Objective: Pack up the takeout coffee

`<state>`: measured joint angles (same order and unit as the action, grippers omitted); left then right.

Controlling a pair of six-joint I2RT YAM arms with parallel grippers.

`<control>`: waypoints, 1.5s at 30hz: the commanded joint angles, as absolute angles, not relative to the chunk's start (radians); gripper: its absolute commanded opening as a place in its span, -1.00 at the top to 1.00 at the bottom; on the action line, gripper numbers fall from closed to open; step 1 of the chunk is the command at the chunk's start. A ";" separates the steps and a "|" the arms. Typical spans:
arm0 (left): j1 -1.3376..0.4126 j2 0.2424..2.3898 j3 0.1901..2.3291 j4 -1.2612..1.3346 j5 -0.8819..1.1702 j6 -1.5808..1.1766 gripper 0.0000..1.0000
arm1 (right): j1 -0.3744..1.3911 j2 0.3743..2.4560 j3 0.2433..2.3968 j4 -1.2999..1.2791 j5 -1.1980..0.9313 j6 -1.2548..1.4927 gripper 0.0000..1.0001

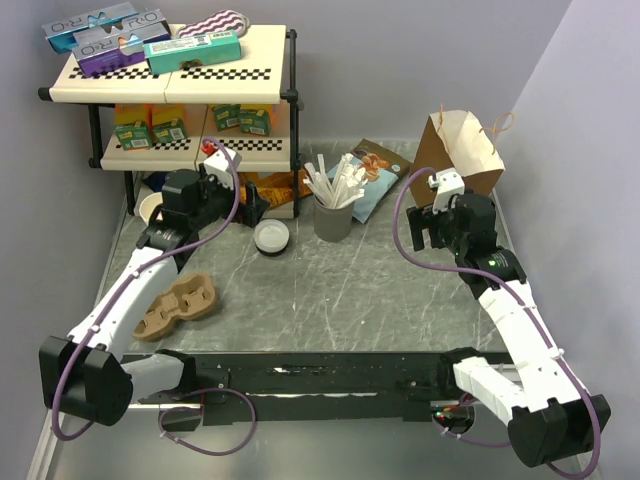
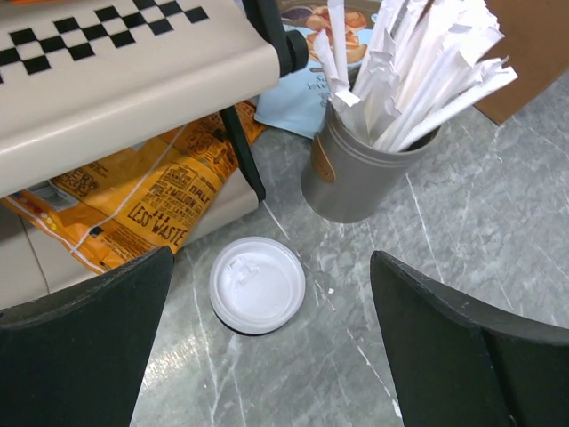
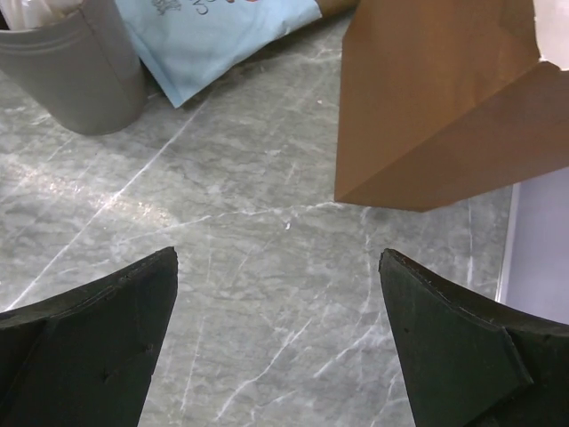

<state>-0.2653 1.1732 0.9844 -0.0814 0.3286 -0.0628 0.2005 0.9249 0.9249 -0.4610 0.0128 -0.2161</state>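
The takeout coffee shows in none of the views. A round white sip lid (image 1: 271,236) on a dark base lies flat on the marble table; no cup side shows beneath it. In the left wrist view this lid (image 2: 257,284) sits just ahead of my left gripper (image 2: 271,256), nearer its left finger. The left gripper (image 1: 245,205) is open and empty beside the shelf. My right gripper (image 1: 425,228) is open and empty over bare table, just in front of the brown paper bag (image 1: 462,150). The right wrist view has that gripper (image 3: 278,253) below the bag (image 3: 444,98).
A grey straw holder (image 1: 333,215) full of wrapped straws stands mid-table, also in the left wrist view (image 2: 356,178). A cardboard cup carrier (image 1: 178,306) lies front left. A two-tier shelf (image 1: 170,75) holds boxes. A cream cup (image 1: 150,207) stands under it. Snack bags (image 1: 365,180) lie behind the holder.
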 commanded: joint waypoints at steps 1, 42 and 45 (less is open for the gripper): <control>-0.272 1.160 1.017 -0.101 0.365 -0.041 -0.98 | 0.201 0.900 0.963 -0.462 0.041 -0.210 -1.00; -0.046 1.500 1.692 -1.058 -0.163 0.316 -0.28 | 0.218 1.026 1.068 -0.577 -0.466 -0.224 -0.94; -0.018 1.534 1.716 -1.100 -0.135 0.331 -0.24 | 0.218 1.028 1.068 -0.574 -0.457 -0.224 -0.94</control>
<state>-0.0490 1.4918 1.6752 -1.0523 -0.1295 0.3115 0.2119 1.0466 1.0710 -0.5976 -0.4393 -0.2420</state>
